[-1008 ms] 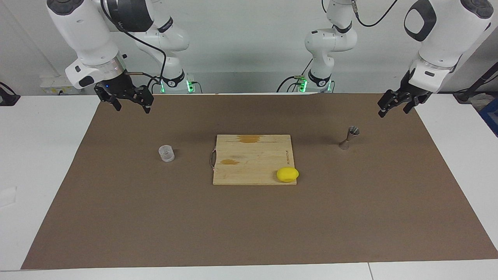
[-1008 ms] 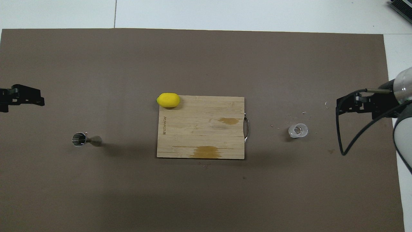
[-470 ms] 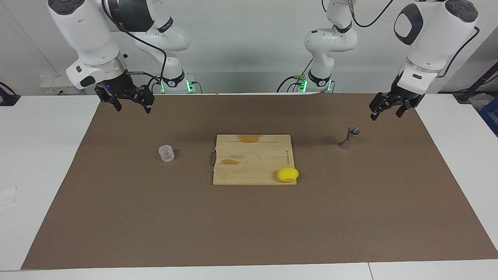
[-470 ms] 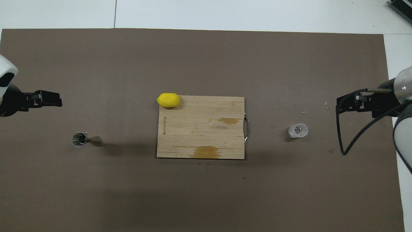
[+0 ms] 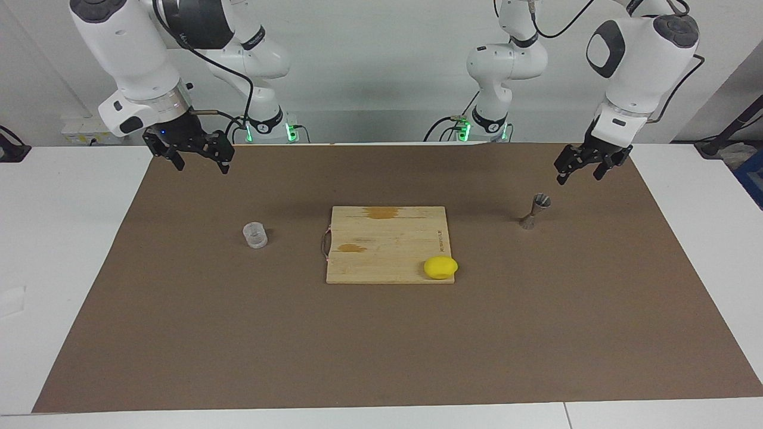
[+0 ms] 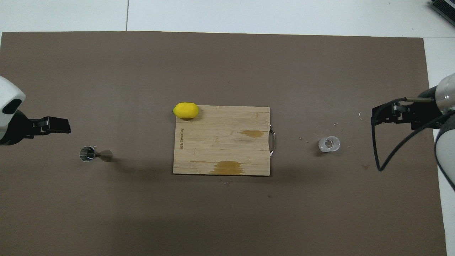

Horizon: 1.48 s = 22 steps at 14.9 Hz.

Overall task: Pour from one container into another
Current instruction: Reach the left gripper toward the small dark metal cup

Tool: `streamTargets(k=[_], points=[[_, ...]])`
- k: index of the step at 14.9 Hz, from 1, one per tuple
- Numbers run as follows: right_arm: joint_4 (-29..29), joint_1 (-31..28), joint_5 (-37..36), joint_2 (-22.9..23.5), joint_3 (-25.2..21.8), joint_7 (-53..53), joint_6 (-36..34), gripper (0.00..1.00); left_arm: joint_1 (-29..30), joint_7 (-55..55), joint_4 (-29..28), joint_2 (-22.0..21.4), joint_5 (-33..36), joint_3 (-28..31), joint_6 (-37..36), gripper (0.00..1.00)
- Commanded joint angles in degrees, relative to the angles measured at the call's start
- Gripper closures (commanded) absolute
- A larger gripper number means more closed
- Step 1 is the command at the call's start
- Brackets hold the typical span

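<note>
The small clear cup (image 5: 255, 235) stands on the brown mat toward the right arm's end of the table; it also shows in the overhead view (image 6: 329, 143). The metal hourglass jigger (image 5: 534, 211) stands upright toward the left arm's end, seen from above in the overhead view (image 6: 94, 154). My left gripper (image 5: 577, 176) is open and empty, raised in the air close to the jigger; it also shows in the overhead view (image 6: 65, 126). My right gripper (image 5: 201, 165) is open and empty, up over the mat's edge, well apart from the cup; it also shows in the overhead view (image 6: 376, 119).
A wooden cutting board (image 5: 381, 238) with stains lies at the mat's middle, between cup and jigger. A yellow lemon (image 5: 440, 267) sits on the board's corner farthest from the robots, toward the left arm's end. Small crumbs lie around the cup.
My left gripper has moved in from the table's end toward the jigger. The right gripper has barely moved. Cup, jigger, board and lemon have not moved.
</note>
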Motion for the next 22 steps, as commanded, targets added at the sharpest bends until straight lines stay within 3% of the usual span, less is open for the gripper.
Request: streamTargets(k=[1,7,9,11,13,15,22], points=[[-0.30,-0.72,0.98,-0.28,0.27,-1.60,0.14,0.00,-0.29,0.03,0.57,-0.64,1.00,-0.18,-4.38,0.00],[-0.30,-0.72,0.89,-0.28,0.27,-1.60,0.14,0.00,-4.32,2.31,0.75,0.33,0.21,-0.35,0.16,0.00],[-0.30,-0.72,0.98,-0.28,0.18,-1.60,0.14,0.00,-6.18,13.94,1.01,1.38,-1.80,-0.27,5.15,0.00],[-0.30,-0.72,0.89,-0.28,0.27,-1.60,0.14,0.00,-5.83,18.40,0.92,1.38,-3.03,-0.35,4.40,0.00],[-0.30,-0.72,0.98,-0.28,0.27,-1.60,0.14,0.00,-4.61,23.20,0.84,1.47,-9.08,-0.09,3.34,0.00],[-0.30,-0.72,0.98,-0.28,0.27,-1.60,0.14,0.00,-2.24,35.57,0.66,1.91,-13.65,0.00,2.38,0.00],[-0.30,-0.72,0.98,-0.28,0.27,-1.60,0.14,0.00,6.47,63.89,0.75,3.31,-40.02,0.09,-9.13,0.00]])
